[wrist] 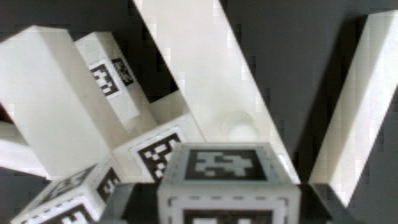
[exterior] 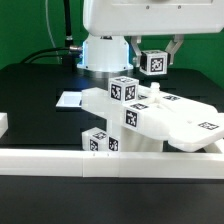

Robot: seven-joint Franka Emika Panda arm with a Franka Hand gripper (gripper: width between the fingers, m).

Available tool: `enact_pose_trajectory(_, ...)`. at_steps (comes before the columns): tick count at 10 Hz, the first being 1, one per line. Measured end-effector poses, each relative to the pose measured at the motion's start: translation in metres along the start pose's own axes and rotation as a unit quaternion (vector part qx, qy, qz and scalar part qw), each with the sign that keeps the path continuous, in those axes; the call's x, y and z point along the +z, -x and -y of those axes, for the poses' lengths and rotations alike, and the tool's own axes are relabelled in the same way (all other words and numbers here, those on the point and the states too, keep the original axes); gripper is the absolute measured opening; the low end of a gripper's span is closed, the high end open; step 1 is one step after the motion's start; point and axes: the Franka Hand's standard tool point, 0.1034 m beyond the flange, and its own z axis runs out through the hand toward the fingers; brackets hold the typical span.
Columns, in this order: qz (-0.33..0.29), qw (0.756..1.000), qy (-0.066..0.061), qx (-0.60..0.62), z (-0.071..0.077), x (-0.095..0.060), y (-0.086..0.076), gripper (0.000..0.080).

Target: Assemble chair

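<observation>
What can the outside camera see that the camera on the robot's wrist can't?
Only the exterior view shows the robot's white base, the black cables behind it, the white border rail in front and the claw shut on a tagged cube-ended part. Only the wrist view shows that cube's tag from right up close. Both show the pile of white tagged chair parts on the black table.
</observation>
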Motion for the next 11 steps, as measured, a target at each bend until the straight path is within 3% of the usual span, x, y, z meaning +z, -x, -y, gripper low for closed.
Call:
enact_pose_trajectory(5,0.002,1.0,0.003,0.01,0.002,0.016,0.004,0.0282)
enact_pose_trajectory(11,0.002,1.0,0.003,0.02,0.004,0.019,0.007,0.0282)
